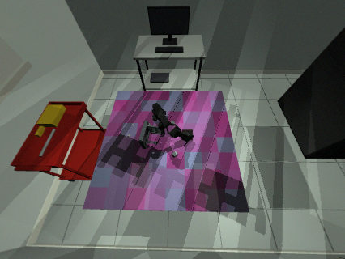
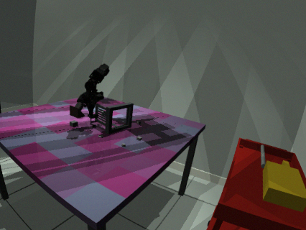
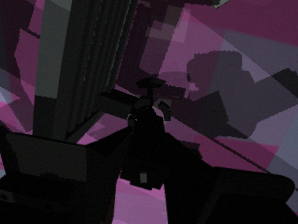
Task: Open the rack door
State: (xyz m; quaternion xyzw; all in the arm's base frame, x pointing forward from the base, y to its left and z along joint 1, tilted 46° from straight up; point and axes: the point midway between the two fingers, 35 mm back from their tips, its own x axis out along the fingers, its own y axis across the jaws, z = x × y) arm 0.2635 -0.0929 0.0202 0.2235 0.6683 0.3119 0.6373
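Note:
The dark rack frame point(image 1: 142, 143) point(image 2: 130, 115) stands upright on the table point(image 1: 121, 194) point(image 2: 97, 201). The slatted door point(image 2: 102, 114) point(image 3: 95, 60) stands swung out from the frame on the arm's side, at a large angle; the exact angle cannot be read. My gripper point(image 3: 147, 134) is shut on the dark handle point(image 3: 149, 82) beside the door's free edge. The handle's flat end piece shows just beyond the fingertips. Whether the handle is fully turned is too dark to tell. In the exterior view the arm reaches down beside the door; the fingers are hard to make out.
A small grey block point(image 1: 174, 154) point(image 2: 73, 123) lies near the arm's base point(image 1: 187, 135) point(image 2: 76, 111). Smaller pieces point(image 2: 139, 138) point(image 2: 123, 144) lie on the frame's other side. A red cart point(image 1: 36, 158) stands beside the table and a desk point(image 1: 142, 46) beyond it.

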